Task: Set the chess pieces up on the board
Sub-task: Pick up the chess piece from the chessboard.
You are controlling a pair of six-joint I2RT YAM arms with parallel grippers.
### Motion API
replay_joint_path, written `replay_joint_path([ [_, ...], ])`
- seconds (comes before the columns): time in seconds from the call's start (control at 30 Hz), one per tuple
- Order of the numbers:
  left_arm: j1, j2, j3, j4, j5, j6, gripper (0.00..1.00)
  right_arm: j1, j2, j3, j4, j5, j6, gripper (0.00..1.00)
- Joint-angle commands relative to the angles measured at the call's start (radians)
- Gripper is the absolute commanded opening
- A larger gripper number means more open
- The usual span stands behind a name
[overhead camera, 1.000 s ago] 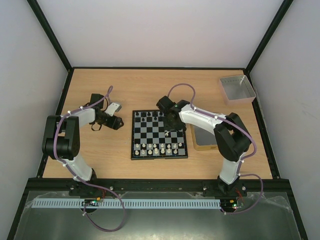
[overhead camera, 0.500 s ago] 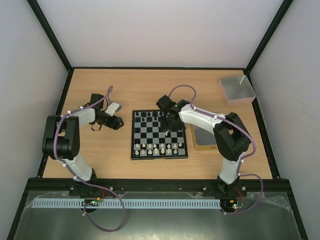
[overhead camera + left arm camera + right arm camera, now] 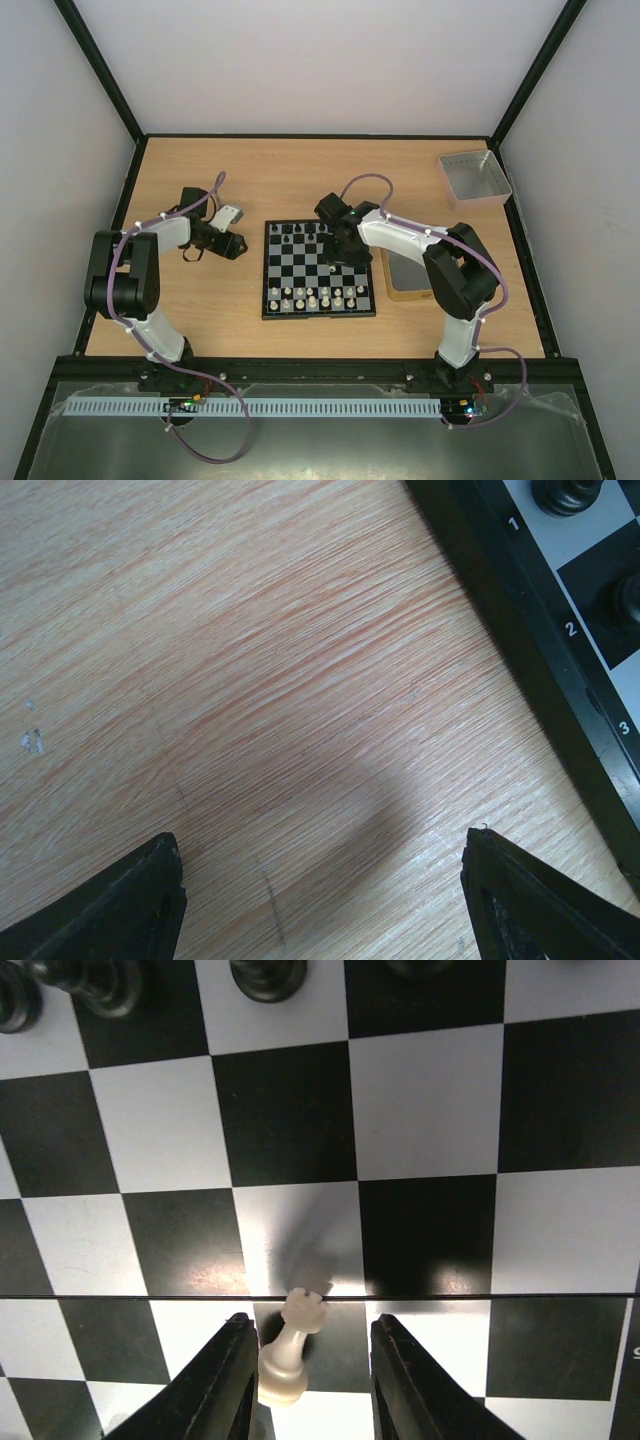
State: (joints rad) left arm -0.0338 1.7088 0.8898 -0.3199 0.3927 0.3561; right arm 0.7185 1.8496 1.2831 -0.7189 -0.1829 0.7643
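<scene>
Inside right tool (image 3: 308, 1345) on board (image 3: 430, 1110) stands tiny cream piece (image 3: 288, 1355) w/ notched top.

Black chess pieces (image 3: 268, 978) partly beyond top edge.

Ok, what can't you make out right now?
- Top view: the right gripper and white rook, hidden under the right arm; chess pieces on the board too small to name.
- Right wrist view: whether the rook stands free or leans on a finger; black pieces cut off by the top edge.
- Left wrist view: most of the board, cut off at the right edge; the open left gripper shows only fingertips.
</scene>
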Motion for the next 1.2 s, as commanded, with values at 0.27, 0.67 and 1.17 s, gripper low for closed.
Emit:
replay_joint_path([
  [0.27, 0.007, 0.063, -0.055, -0.118, -0.032, -0.008, 0.76, -0.01, 0.038, -0.025, 0.019, -0.015, 0.0, 0.23],
  [0.67, 0.013, 0.066, -0.054, -0.12, -0.026, -0.005, 0.76, -0.01, 0.056, -0.007, -0.004, 0.019, -0.04, 0.08],
  [1.17, 0.017, 0.078, -0.049, -0.121, -0.032, -0.009, 0.76, 0.007, -0.174, -0.137, 0.059, 0.225, -0.068, 0.02],
])
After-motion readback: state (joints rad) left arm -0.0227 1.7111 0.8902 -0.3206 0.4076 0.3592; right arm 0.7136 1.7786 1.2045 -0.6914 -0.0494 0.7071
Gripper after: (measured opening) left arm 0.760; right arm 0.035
